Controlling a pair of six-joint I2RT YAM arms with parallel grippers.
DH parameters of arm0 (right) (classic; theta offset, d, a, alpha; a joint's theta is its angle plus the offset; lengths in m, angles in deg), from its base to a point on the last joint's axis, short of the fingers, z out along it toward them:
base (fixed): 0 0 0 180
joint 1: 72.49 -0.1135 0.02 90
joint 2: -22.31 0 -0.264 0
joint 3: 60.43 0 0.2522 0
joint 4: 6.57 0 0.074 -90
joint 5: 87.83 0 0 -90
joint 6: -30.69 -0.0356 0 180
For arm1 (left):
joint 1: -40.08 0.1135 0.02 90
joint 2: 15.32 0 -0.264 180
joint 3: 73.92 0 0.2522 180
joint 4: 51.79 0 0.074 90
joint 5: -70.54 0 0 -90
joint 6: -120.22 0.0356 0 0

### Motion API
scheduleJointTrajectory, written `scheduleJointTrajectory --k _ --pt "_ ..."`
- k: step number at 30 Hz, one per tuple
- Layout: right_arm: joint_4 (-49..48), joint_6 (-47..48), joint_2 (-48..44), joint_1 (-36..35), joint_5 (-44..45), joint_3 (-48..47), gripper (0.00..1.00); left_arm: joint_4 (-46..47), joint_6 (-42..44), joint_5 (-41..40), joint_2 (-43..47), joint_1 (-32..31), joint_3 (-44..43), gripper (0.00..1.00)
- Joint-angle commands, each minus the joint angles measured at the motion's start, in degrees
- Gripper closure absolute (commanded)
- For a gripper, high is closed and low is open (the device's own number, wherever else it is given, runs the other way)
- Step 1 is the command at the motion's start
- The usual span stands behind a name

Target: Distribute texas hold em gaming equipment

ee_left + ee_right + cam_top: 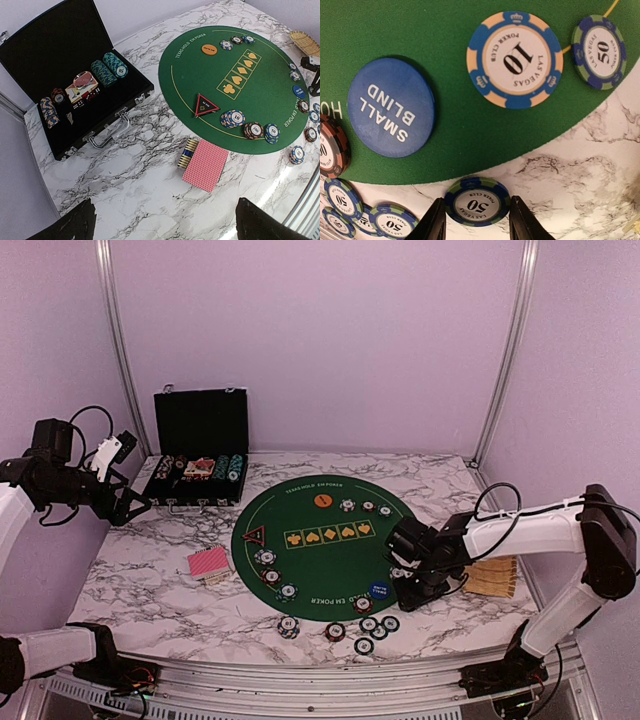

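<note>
Straddling a 50 chip (477, 201) beside blue small-blind button (391, 106), right pincer (477, 205), grip unclear; left pincer (165, 212) spread.

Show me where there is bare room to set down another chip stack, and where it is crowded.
Free: the marble near-left, bordered by the red-backed cards and its near edge; the far-right marble beyond the green mat; the mat's middle below the suit row. Crowded: the mat's near-right rim, where loose chips cluster around the right gripper.
</note>
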Motion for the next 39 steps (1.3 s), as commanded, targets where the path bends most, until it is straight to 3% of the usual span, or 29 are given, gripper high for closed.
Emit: scheduleJointTrajectory --k 1,8,14,19,26,34,39 --pt "3.8 -0.2 -2.3 -0.6 2.2 -4.4 0.61 -1.4 0.3 1.0 -0.4 0.2 -0.6 0.01" --pt "7.6 1.7 -3.5 0.7 5.3 -9.0 0.61 -1.4 0.3 1.0 -0.4 0.2 -0.7 0.01" --pt "6.8 4.7 -3.3 6.0 4.9 -9.8 0.60 -1.6 0.4 0.5 0.1 0.2 -0.6 0.01" --pt "5.3 3.6 -3.1 4.8 3.5 -9.8 0.58 -1.7 0.7 1.0 0.0 0.2 0.1 0.01" --pt "6.5 2.1 -2.4 0.9 4.0 -14.8 0.48 -2.9 2.9 1.0 -2.6 -1.1 2.2 0.01" --pt "4.0 0.9 -4.0 -0.5 1.2 -20.8 0.20 -2.6 4.5 -4.3 -10.1 -10.2 6.5 0.01" --pt "3.5 0.2 -3.2 -0.9 0.6 -21.9 0.18 -0.5 6.1 -9.8 -16.2 -16.1 6.5 0.01"
